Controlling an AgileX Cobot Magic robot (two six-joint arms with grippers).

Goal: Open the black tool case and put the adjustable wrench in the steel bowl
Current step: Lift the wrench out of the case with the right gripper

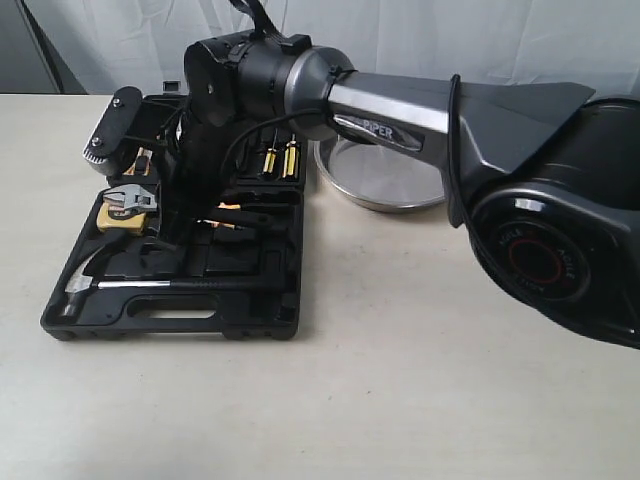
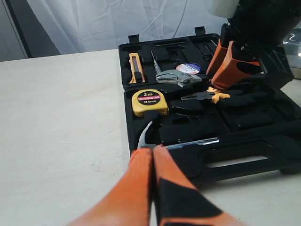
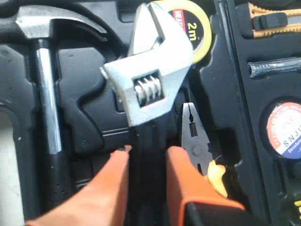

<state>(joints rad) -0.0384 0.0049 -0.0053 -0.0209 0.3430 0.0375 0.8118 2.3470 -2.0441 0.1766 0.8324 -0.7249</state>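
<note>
Right hand (image 3: pixel 148 157) clamped on the adjustable wrench (image 3: pixel 150 80) handle, head above the open black tool case (image 1: pixel 175 318), frame left; left hand (image 2: pixel 153 157) clenched, empty. Step judged: transfer. Next needs a clear lift, then carry right to the steel bowl (image 1: pixel 385 198), upper centre

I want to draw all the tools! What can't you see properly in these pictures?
- The steel bowl: exterior view, partly hidden behind the right arm.
- The adjustable wrench: right wrist view, handle end cut off by the picture's edge.
- The round label: same view, blurred and cut off.
</note>
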